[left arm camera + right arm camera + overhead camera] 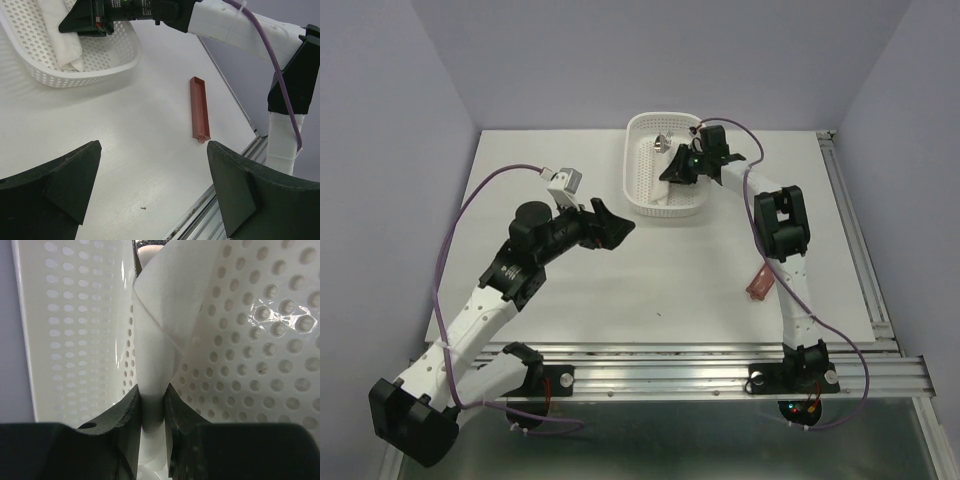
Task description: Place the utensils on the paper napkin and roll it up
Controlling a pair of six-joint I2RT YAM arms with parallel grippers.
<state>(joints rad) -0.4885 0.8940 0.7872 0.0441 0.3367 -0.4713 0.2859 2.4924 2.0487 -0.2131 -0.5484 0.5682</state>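
The white perforated basket (632,170) stands at the back centre of the table. My right gripper (672,174) reaches into it and is shut on a fold of the white paper napkin (155,340), pinched between its two black fingers (129,410). The napkin (60,40) lies rolled up inside the basket (75,80), with the right gripper (65,26) at it. A small shiny silver piece, likely the spoon's bowl (663,142), shows in the basket's far part; its green handle is hidden. My left gripper (616,226) is open and empty above the bare table (155,185), left of the basket.
A slim red-brown bar (200,107) (758,285) lies on the table near the right arm. Metal rails run along the table's near edge (720,365) and right edge (855,230). Basket walls (75,340) close in round the right gripper.
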